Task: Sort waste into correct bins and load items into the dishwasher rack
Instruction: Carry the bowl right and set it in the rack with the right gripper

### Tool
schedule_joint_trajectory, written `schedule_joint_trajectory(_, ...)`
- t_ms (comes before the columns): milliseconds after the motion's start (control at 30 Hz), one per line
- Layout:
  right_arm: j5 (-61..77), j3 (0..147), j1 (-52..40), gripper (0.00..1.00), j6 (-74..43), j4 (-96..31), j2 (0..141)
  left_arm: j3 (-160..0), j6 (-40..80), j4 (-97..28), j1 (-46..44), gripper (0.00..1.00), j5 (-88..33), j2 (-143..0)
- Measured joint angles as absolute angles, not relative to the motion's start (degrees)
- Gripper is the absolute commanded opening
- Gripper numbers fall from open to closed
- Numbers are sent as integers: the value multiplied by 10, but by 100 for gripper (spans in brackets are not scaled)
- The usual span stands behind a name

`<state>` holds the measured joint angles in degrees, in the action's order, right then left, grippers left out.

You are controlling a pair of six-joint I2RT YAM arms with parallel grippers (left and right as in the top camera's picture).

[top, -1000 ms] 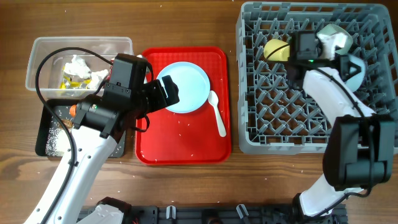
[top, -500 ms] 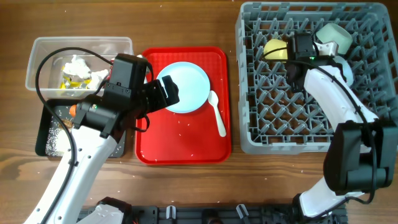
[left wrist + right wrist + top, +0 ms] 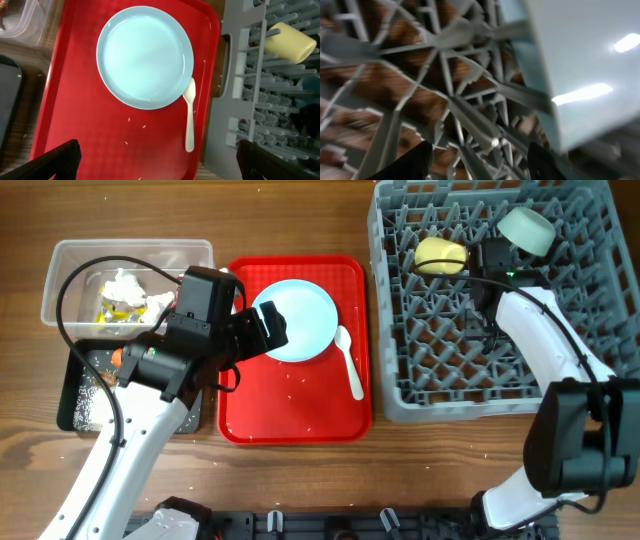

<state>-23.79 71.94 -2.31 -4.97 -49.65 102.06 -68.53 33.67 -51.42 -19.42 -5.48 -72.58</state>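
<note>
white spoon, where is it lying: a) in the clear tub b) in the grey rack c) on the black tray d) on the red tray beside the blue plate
d: the white spoon lies on the red tray, just right of the blue plate

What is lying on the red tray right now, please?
On the red tray lie a light-blue plate, a white spoon beside it and a few scattered rice grains. The left arm covers the tray's left edge in the overhead view.
</note>
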Motion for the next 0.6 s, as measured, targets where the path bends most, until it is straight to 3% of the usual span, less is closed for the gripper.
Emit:
schedule_joint_trajectory(33,-206,719,-23,65,-50,-498,1014,-685,337,-514,-194,100,-54,-726)
schedule_joint_trajectory(167,-123,721,-31,87,-45,-532,959,-685,337,-514,-194,100,-54,-726)
schedule_joint_trajectory(233,-95,734,-39,90,-47,-540,915,-685,337,-514,-194,100,-54,-726)
schedule_joint_trajectory(333,-78,746,-36,72,-46,-531,857,-685,337,-514,-194,100,-54,-726)
schedule_joint_trajectory(433,-70,750,-3,27,-45,-518,823,-685,337,-514,-194,100,-54,-726)
schedule_joint_trajectory(467,-66,750,8,18,-47,-514,823,-685,337,-514,-194,100,-54,-726)
schedule_joint_trajectory(500,-58,750,23,13,-46,-510,825,-685,337,-514,-194,100,-54,-726)
schedule_joint_trajectory(600,-18,750,72,8,-47,-488,832,-685,337,-514,-194,100,-54,-726)
